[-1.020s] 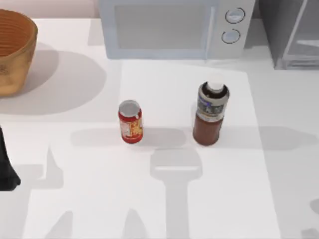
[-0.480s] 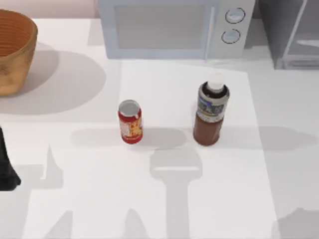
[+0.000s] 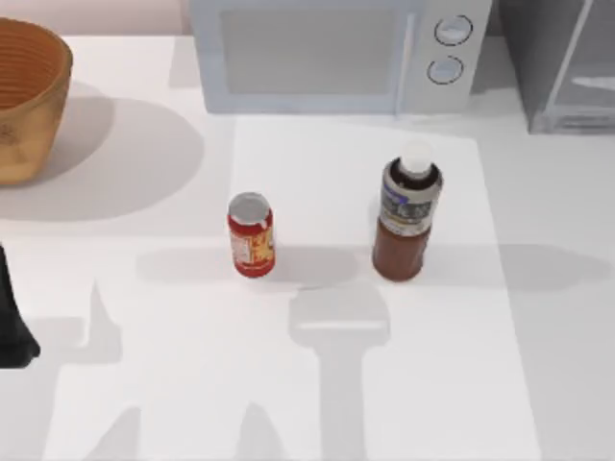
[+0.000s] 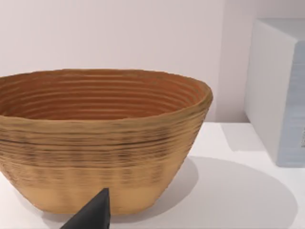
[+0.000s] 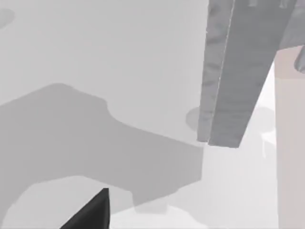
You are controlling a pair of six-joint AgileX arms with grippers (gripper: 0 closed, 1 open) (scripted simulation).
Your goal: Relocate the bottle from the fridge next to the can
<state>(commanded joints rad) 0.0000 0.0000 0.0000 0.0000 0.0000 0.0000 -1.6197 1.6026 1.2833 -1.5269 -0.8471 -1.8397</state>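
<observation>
A plastic bottle [image 3: 407, 221] of reddish-brown drink stands upright on a pale mat [image 3: 288, 384] at the middle of the white table [image 3: 567, 336], its white cap on and a grey-and-dark-blue label band round its upper body. To its left on the same mat, apart from it and on about the same line across the table, stands the small red can [image 3: 252, 234], also upright, silver top showing. Nothing touches either one.

Behind them, along the far edge, sits a light-grey microwave [image 3: 336, 53] with two round knobs. At the far right corner is the grey fridge [image 3: 562, 62], its pale-framed glass door partly in view; the bottle stands outside it, well clear toward the table's centre. A woven basket [image 3: 29, 96] rests at the far left.

The left arm [image 3: 12, 322] shows as a dark shape at the table's left edge, well apart from can and bottle. In the left wrist view a dark fingertip [image 4: 93, 214] of the left gripper pokes in at the edge, with the basket [image 4: 100, 138] close ahead and a side of the microwave [image 4: 279, 90] beyond; whether that claw is wide or narrow cannot be told.

The right wrist view takes in pale table, broad shadows and a grey slab of the fridge [image 5: 238, 71], with one dark fingertip [image 5: 93, 212] of the right gripper at the edge. Its claw's state likewise cannot be told, nor how it lies relative to the bottle.
</observation>
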